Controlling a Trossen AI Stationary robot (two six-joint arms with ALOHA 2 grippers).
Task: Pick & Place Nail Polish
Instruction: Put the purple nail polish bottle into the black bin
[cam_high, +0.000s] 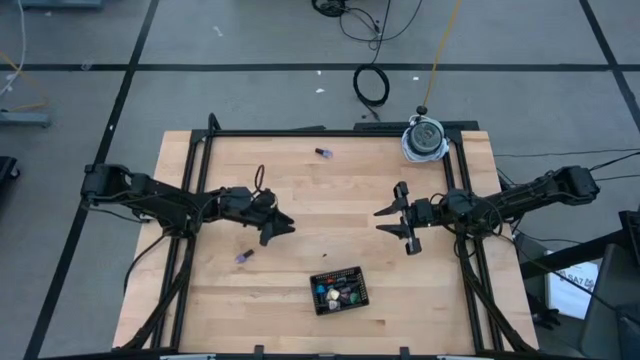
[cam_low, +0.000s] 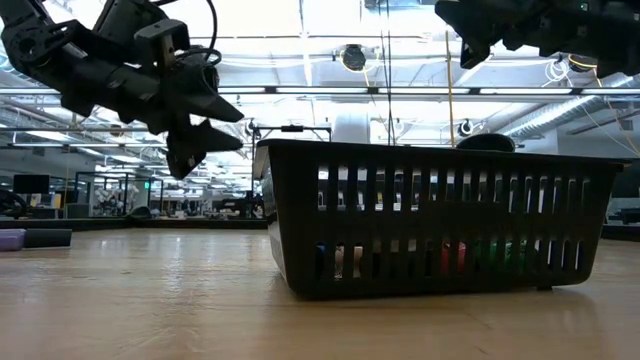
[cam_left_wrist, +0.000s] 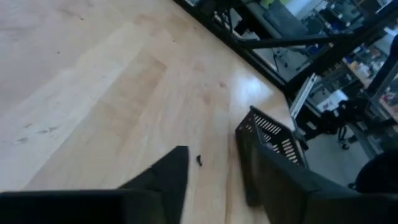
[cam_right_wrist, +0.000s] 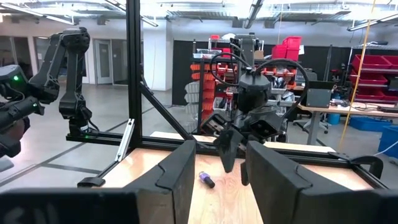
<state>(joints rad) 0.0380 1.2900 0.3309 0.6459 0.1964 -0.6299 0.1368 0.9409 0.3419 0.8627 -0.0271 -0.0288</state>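
One purple nail polish bottle (cam_high: 244, 257) lies on its side on the wood table, near my left gripper; it also shows in the right wrist view (cam_right_wrist: 206, 180). A second purple bottle (cam_high: 323, 152) lies near the far edge. Several more bottles (cam_high: 336, 291) sit inside the black slotted tray (cam_high: 357, 274), and they show through its slots in the low view (cam_low: 455, 255). My left gripper (cam_high: 275, 230) is open and empty above the table, left of centre. My right gripper (cam_high: 398, 222) is open and empty, right of centre.
The black tray (cam_low: 440, 215) stands near the table's near edge, between the two arms. A round white-and-grey object (cam_high: 425, 138) sits at the far right corner. A black metal frame (cam_high: 300, 132) runs around the table. Bare wood lies between the grippers.
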